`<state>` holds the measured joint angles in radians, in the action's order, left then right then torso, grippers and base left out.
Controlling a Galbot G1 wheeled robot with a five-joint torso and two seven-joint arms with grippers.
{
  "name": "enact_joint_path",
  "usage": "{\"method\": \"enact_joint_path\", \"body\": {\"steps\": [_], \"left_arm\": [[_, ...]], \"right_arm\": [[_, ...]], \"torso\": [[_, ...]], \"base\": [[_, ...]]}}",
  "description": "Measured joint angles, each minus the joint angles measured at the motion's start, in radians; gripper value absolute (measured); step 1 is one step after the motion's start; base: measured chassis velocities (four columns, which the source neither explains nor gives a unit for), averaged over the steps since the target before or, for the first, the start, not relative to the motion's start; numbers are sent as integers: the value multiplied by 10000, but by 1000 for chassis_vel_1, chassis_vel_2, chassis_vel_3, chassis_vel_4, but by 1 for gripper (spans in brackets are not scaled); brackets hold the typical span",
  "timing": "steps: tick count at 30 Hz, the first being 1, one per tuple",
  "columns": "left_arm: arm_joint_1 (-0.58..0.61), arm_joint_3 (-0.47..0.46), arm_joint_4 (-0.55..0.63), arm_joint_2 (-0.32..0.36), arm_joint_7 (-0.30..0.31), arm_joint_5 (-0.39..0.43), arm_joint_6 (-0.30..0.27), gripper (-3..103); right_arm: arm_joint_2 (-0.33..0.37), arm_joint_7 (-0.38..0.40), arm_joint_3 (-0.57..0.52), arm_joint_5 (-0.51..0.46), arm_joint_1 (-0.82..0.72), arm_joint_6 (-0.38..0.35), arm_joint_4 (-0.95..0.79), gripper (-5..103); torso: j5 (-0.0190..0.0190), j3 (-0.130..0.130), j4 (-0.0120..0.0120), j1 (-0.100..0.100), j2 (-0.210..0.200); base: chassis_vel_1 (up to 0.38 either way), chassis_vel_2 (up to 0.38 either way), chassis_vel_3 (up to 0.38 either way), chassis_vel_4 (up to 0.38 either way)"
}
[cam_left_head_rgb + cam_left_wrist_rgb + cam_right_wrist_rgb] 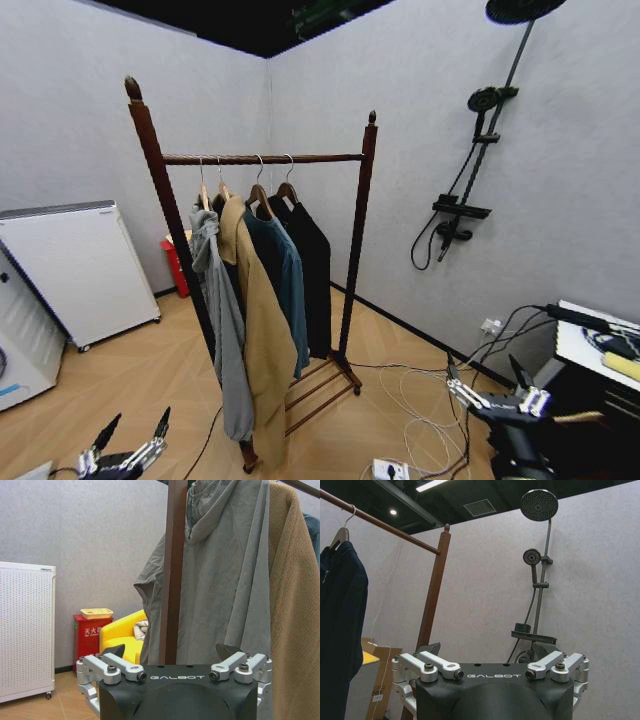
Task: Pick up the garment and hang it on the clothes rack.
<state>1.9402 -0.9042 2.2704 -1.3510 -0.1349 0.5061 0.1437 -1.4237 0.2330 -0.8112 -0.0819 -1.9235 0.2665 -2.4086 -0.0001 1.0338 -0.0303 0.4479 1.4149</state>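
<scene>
Here, nearest you, your left gripper (133, 432) sits low at the lower left of the head view, fingers spread wide and holding nothing. Your right gripper (487, 384) is low on the right, likewise spread open and empty, above a tangle of cables (420, 400) on the wooden floor (130, 380).

Beyond both, the clothes rack (356, 240) stands in the middle of the room. Four items hang from its rail on hangers: a grey hooded jacket (222, 330) closest to you, then a tan coat (262, 340), then a teal-blue jacket (290, 290), and at the far end the garment (316, 280), black and hanging straight down beside the far post.

In the left wrist view your open fingers (107, 665) face the near post with the grey jacket just past it.

Farther back, a black shower stand (480, 160) is against the right wall and a white cabinet (75, 270) against the left.
</scene>
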Motion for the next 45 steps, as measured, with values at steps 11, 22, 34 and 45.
{"method": "enact_joint_path", "body": {"steps": [11, 22, 34, 45], "left_arm": [[0, 0, -1, 0, 1, 0, 0, 100], [-1, 0, 0, 0, 0, 0, 0, 100], [-1, 0, 0, 0, 0, 0, 0, 100], [0, -1, 0, 0, 1, 0, 0, 100]], "right_arm": [[23, -35, 48, -78, 126, -2, 53, 100], [45, -37, 70, -108, 188, -46, 66, 100], [53, -37, 80, -121, 212, -68, 73, 100], [53, -36, 83, -127, 219, -75, 74, 100]], "torso": [[1, 0, 0, 0, 0], [1, 0, 0, 0, 0], [1, 0, -1, 0, 1], [1, 0, -2, 0, 0]], "base": [[0, 0, 0, 0], [0, 0, 0, 0], [-52, -54, -60, -57], [-108, -102, -104, -102]]}}
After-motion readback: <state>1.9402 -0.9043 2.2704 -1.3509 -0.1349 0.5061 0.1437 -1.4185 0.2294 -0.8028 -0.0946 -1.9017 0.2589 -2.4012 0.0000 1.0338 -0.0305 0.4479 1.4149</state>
